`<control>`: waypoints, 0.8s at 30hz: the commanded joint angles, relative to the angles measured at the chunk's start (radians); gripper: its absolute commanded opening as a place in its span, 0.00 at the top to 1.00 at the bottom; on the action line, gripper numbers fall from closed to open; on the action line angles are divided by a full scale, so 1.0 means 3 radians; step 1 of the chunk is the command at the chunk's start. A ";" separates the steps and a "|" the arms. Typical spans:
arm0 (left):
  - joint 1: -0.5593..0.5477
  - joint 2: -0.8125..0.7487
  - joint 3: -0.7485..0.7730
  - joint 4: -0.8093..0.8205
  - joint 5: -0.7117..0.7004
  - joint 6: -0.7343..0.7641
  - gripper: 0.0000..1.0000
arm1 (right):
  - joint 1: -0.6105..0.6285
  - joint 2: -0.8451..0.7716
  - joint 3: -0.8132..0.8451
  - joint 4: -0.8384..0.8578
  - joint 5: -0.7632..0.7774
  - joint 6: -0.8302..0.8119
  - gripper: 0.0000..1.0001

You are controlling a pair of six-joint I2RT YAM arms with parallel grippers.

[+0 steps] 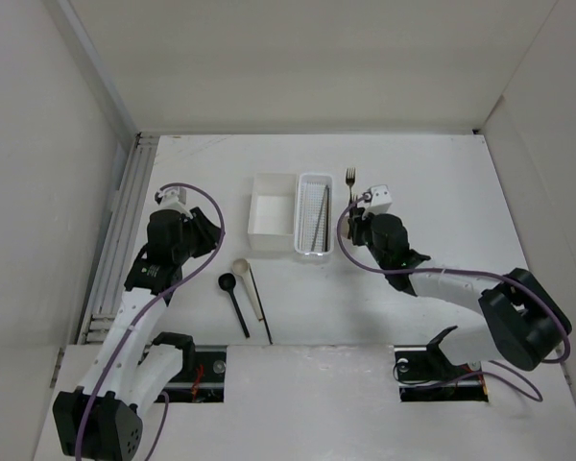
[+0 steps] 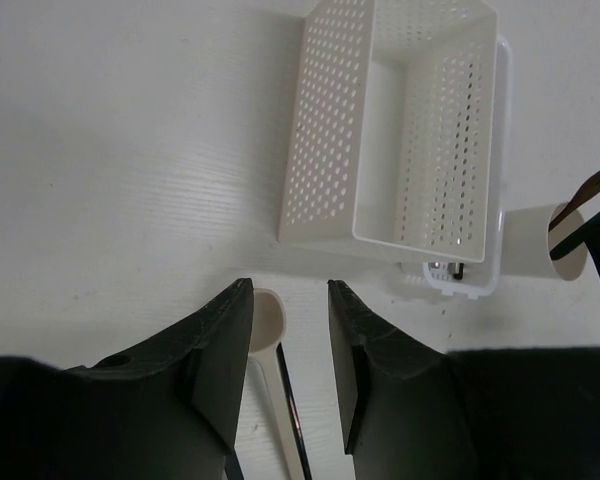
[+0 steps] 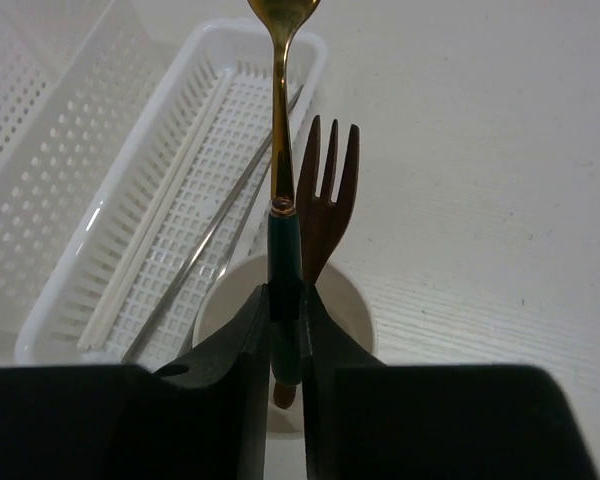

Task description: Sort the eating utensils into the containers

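Note:
My right gripper [image 3: 285,295] is shut on the dark handle of the gold fork [image 3: 280,120], held upright with its lower end inside the round cream cup [image 3: 352,300]. The small brown fork [image 3: 325,195] stands in that cup. From above, the fork's tines [image 1: 350,177] stick out past the right gripper [image 1: 358,215]. My left gripper [image 2: 290,285] is open and empty, its jaws in the air, clear of the beige spoon [image 2: 266,322]. The beige spoon [image 1: 241,268] and the black spoon [image 1: 228,282] lie on the table below the left gripper [image 1: 211,237].
A black chopstick [image 2: 292,410] lies beside the beige spoon [image 1: 260,307]. The narrow perforated basket [image 1: 314,182] holds metal chopsticks [image 3: 220,225] and a pale stick [image 3: 160,240]. The square white box [image 1: 272,216] stands left of it and has perforated walls [image 2: 325,120].

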 commanded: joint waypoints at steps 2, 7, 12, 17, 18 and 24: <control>-0.0019 -0.0017 0.0007 0.0141 -0.0036 0.0050 0.65 | 0.0010 0.0016 -0.0018 0.0272 0.0141 0.0079 0.80; -0.0019 -0.0017 0.0007 0.0141 -0.0036 0.0050 0.54 | 0.0010 -0.0081 -0.0018 0.0272 0.0070 0.0079 0.62; -0.0019 -0.0048 0.0007 0.0141 -0.0006 0.0050 0.54 | 0.0010 -0.0158 0.0013 0.0180 0.0039 0.0145 0.52; -0.0019 -0.0078 0.0007 0.0141 0.0076 0.0157 0.54 | 0.0010 -0.0311 0.0109 0.0017 0.0009 0.0145 0.51; -0.0019 -0.0078 0.0007 0.0141 0.0107 0.0203 0.54 | 0.0010 -0.0388 0.0110 -0.0024 -0.0022 0.0145 0.48; -0.0223 0.0004 0.0267 -0.0084 0.0097 0.0489 0.44 | 0.0194 -0.0736 0.0401 -0.0525 0.0192 0.0049 0.27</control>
